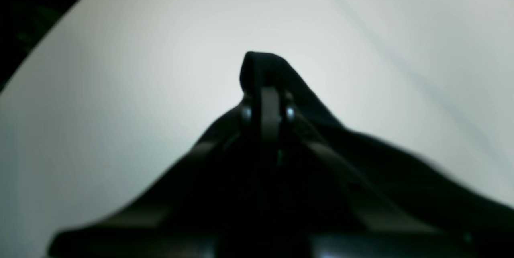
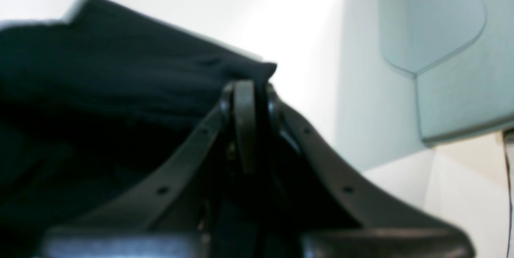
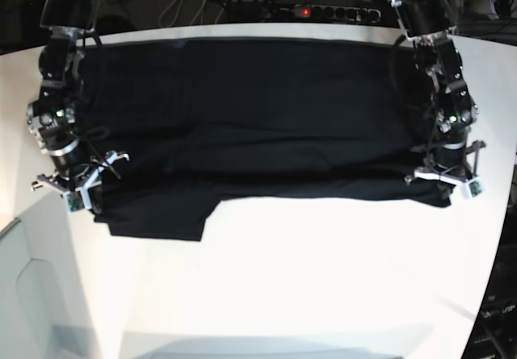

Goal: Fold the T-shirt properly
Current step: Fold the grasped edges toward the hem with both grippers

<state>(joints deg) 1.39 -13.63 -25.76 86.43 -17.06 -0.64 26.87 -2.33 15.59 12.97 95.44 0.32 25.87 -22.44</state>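
1. nearest the camera in the base view is the bare white table (image 3: 307, 278), with nothing on it in front of the shirt's near edge.
2. the black t-shirt (image 3: 242, 108) lies spread wide across the far half of the table. a sleeve flap hangs nearer than the rest of the hem, on the view's left.
3. the right gripper (image 3: 74, 183) is at the shirt's near corner on the view's left. in the right wrist view its jaws are closed tight on a fold of the black cloth (image 2: 249, 69).
4. the left gripper (image 3: 449, 175) is at the opposite near corner. its jaws are also pinched shut, with a nub of cloth (image 1: 261, 69) poking out past the tips.
5. step, as i judge it: both near corners gripped, mid lengthwise fold.
6. next move likely needs both arms to lift together and carry the near edge toward the shirt's far edge, keeping the cloth taut and level so it doesn't bunch.
7. the print isn't visible, so i can't tell which side faces up.
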